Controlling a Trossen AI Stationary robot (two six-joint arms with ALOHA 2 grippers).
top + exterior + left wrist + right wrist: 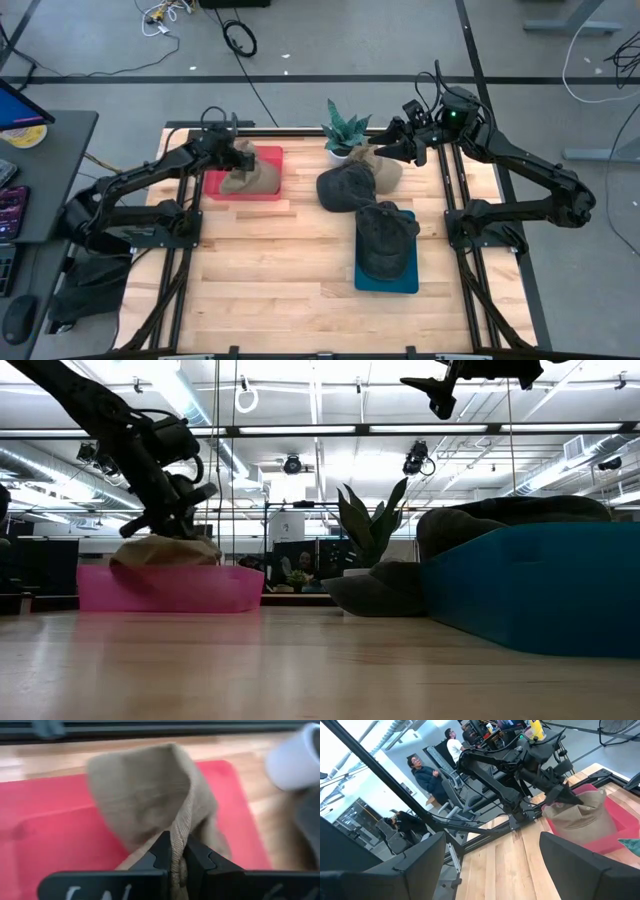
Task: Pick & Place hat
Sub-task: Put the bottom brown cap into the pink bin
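1. The left gripper has its jaws pinched shut on a fold of the tan hat, which sits in the red tray at the table's back left.
2. The fabric runs up between the jaws and spreads out beyond them over the tray.
3. The right gripper hangs high above the table's back edge, near the plant, jaws spread wide and holding nothing.
4. A dark hat lies on the blue tray; another dark hat lies on the table beside it.
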